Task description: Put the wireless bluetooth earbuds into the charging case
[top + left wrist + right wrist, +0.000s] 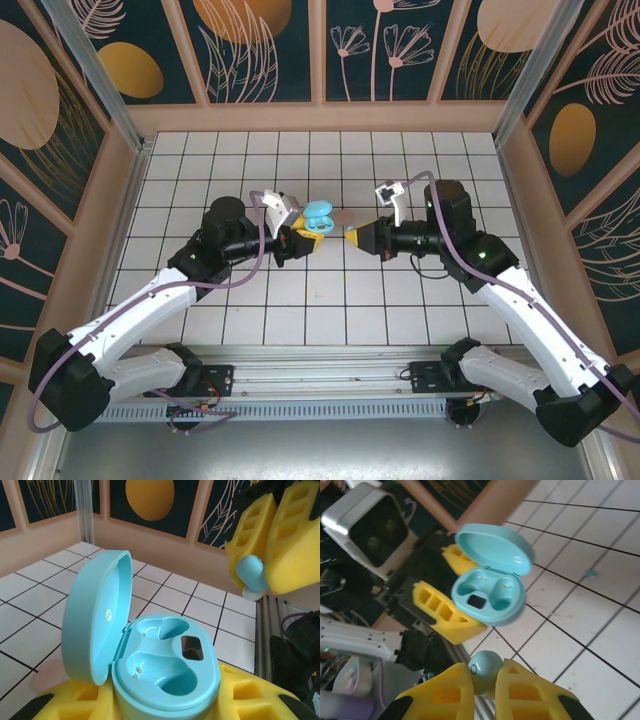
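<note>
Right gripper [485, 680] clamped hard on 1 light-blue earbud [485, 670], pinched between its 2 yellow fingers [445, 695], rounded end poking out past the tips; just ahead of those tips, a gap of free air; across the gap, the teal charging case [487, 597], near the earbud but apart from it; left gripper [300, 237] closed on the case's lower shell, a yellow pad on either side, carrying it above the tiles; lid [97, 615] hinged up on the side away from the right gripper, its edge standing back from the mouth; 2 wells [160, 672] facing up, gold contacts showing; below both grippers, white tile floor [330, 300] with open room all round; farther off, a tiny teal speck [590, 572] on the tiles, too blurred to name; walls [320, 118] well apart.
</note>
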Tool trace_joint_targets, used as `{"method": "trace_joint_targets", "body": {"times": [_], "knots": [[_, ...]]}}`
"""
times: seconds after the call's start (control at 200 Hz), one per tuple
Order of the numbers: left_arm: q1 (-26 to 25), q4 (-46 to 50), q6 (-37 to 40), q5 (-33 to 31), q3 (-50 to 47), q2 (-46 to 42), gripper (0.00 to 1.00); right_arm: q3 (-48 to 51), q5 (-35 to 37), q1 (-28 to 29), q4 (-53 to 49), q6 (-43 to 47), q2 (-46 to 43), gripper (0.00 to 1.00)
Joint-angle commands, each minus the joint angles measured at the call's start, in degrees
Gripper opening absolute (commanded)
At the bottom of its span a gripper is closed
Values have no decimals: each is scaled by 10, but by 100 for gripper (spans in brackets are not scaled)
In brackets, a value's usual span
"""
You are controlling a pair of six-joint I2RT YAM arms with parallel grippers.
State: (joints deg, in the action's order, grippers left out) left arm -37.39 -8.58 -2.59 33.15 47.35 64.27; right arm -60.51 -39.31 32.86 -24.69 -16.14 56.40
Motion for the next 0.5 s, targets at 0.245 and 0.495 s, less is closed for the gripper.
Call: {"method": "trace_joint_targets", "body": {"times": [0.245,0.495], "knots": [[4,4,6,40,16,7,12,-83,-83,19,20,75,86,7],[4,8,8,48,16,4,12,-112,-73,21,-2,101,122,7]]}}
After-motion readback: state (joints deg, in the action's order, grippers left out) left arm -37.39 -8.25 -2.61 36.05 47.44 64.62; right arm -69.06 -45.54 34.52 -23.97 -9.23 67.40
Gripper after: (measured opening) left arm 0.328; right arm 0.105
